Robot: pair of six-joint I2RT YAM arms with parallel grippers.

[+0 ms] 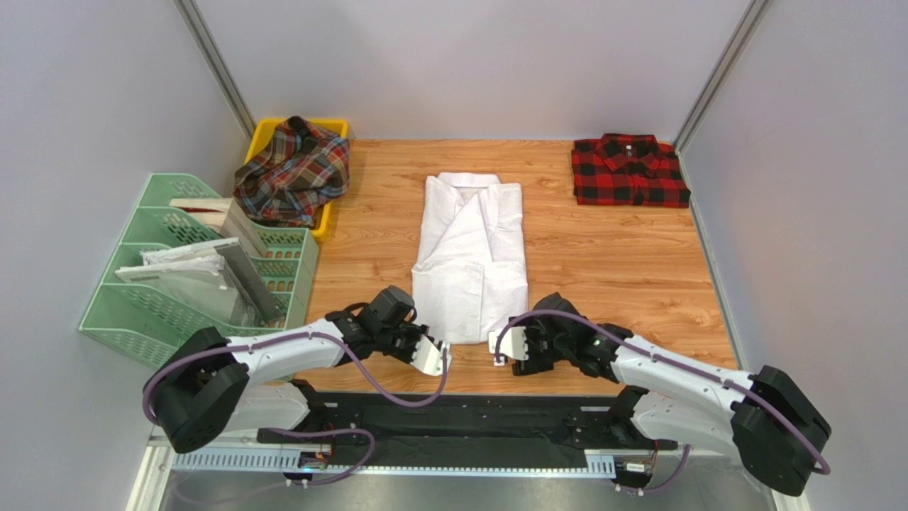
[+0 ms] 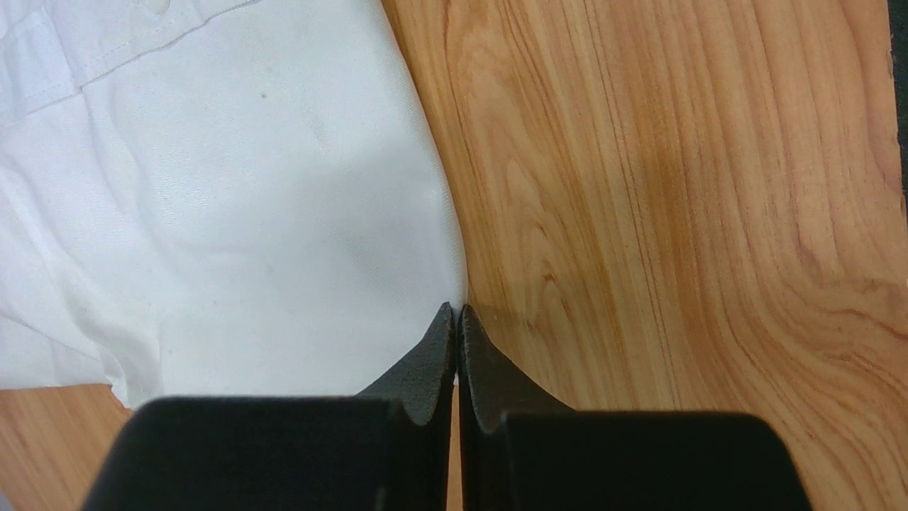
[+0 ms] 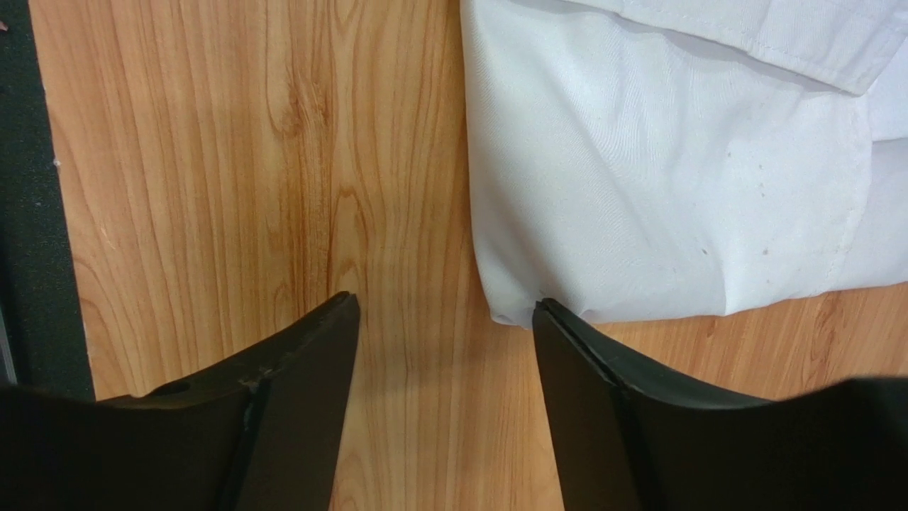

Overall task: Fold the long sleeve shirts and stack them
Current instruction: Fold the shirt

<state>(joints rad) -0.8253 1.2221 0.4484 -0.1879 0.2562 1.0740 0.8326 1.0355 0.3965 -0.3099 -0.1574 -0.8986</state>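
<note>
The white shirt lies partly folded in the middle of the wooden table, collar at the far end. My left gripper is at the shirt's near left corner. In the left wrist view it is shut, its tips nipping the very edge of the white cloth. My right gripper is at the near right corner. In its wrist view it stands open over bare wood, one fingertip touching the corner of the cloth. The red-and-black checked shirt lies folded at the far right. The tartan shirt is heaped in a bin.
A yellow bin at the far left holds the tartan shirt. A green file rack with paper sheets stands on the left. Grey walls close in the table. A black strip runs along the near edge by the arm bases.
</note>
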